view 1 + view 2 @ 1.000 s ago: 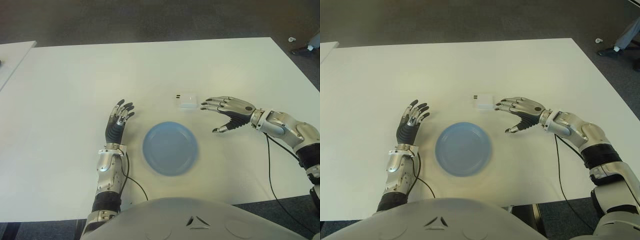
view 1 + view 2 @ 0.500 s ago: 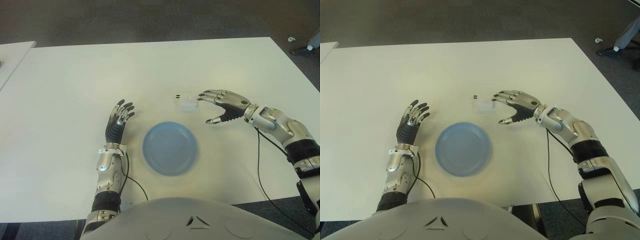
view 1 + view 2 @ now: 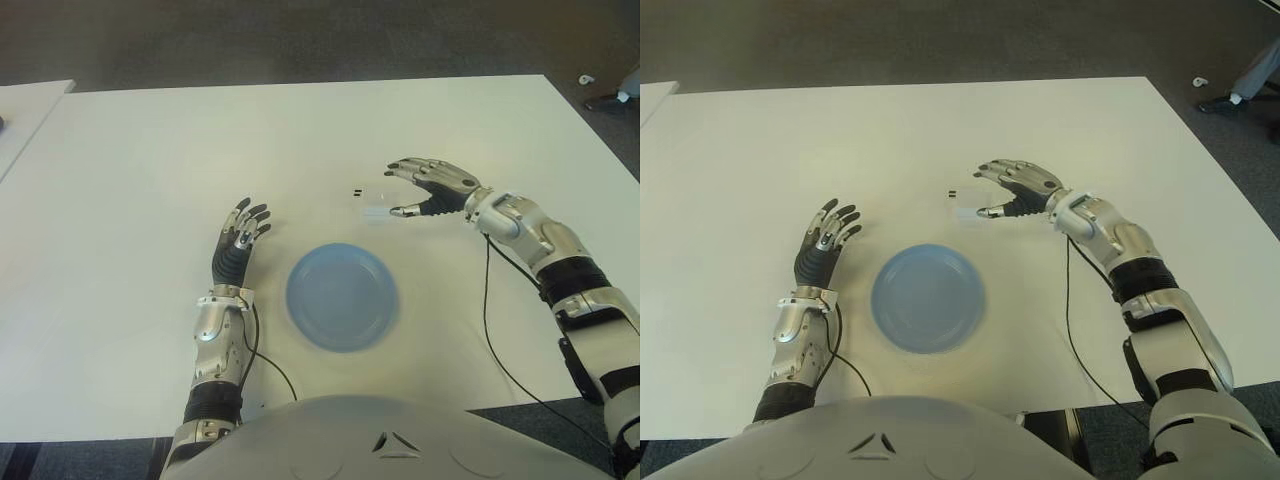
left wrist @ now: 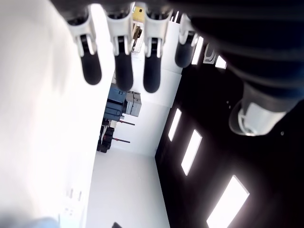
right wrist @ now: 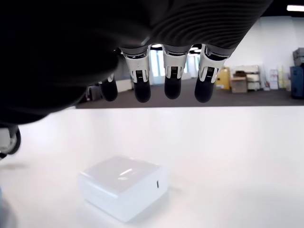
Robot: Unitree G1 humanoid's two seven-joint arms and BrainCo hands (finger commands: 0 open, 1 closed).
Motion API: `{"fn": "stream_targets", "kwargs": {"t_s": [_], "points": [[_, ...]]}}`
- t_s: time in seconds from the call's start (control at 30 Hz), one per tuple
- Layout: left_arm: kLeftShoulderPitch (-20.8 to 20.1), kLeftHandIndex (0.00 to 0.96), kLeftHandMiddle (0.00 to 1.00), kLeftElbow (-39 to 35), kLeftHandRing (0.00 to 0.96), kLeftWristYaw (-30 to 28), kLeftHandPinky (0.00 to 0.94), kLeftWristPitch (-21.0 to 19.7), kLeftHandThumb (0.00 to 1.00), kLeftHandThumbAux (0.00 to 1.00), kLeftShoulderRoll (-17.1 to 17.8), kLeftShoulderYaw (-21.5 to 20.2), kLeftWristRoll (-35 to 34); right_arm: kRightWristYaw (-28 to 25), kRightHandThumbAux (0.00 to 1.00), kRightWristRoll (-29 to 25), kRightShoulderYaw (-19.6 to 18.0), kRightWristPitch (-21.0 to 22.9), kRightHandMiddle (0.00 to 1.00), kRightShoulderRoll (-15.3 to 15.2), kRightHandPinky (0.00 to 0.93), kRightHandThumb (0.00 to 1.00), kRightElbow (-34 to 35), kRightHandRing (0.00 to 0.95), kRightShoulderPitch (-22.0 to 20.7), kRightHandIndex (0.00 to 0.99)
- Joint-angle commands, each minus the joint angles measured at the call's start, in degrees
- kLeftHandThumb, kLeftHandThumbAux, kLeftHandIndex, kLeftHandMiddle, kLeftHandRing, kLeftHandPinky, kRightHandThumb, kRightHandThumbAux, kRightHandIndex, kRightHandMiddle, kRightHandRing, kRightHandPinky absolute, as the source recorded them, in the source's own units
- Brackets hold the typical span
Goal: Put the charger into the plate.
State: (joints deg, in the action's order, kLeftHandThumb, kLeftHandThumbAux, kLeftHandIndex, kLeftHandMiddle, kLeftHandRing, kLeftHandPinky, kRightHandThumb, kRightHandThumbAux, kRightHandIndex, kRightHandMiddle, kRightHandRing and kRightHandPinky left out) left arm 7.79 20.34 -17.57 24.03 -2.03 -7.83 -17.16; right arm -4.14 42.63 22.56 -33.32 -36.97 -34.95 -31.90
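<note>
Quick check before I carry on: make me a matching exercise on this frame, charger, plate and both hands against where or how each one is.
Things:
1. charger
2. plate
3. right hand
4. left hand

States:
A. blue, nothing in it
B. idle, fingers spread, left of the plate
C. white, lying on the table, not gripped
D. open, poised over the charger

Pairs: 1-C, 2-A, 3-D, 4-B
</note>
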Motion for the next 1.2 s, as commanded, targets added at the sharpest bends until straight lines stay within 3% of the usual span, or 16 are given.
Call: {"fn": "stream_targets", "kwargs": {"t_s": [0.03, 0.17, 0.5, 1.2], "points": [[2.0, 0.144, 0.252, 2.1, 0.246, 0.0, 0.248, -1.6, 0.0, 0.502, -0.4, 0.3, 0.5, 0.9, 0.2, 2.0, 2.5, 1.9, 0.0, 3.2, 0.0, 0.205, -4.7, 0.0, -2.2, 0.0], [2.0, 0.144, 0.255, 2.2, 0.248, 0.0, 0.246, -1.1, 0.0, 0.495, -0.5, 0.4, 1.0, 2.6, 0.187, 3.3, 4.4, 2.4, 0.0, 5.3, 0.0, 0.215, -9.1, 0.0, -4.4, 0.0], [2.3, 0.144, 0.26, 1.9, 0.252, -0.3, 0.253, -1.0, 0.0, 0.492, -0.9, 0.7, 0.8, 5.4, 0.168, 5.3, 7.3, 2.9, 0.0, 6.9, 0.0, 0.241, -13.0, 0.0, -6.5, 0.0], [2.9, 0.147, 0.25, 0.9, 0.244, -0.5, 0.249, -1.1, 0.0, 0.497, -1.3, 1.0, 0.6, 7.1, 0.141, 5.9, 11.3, 6.2, 0.0, 11.3, 0.0, 0.295, -22.5, 0.0, -9.5, 0.0]]}}
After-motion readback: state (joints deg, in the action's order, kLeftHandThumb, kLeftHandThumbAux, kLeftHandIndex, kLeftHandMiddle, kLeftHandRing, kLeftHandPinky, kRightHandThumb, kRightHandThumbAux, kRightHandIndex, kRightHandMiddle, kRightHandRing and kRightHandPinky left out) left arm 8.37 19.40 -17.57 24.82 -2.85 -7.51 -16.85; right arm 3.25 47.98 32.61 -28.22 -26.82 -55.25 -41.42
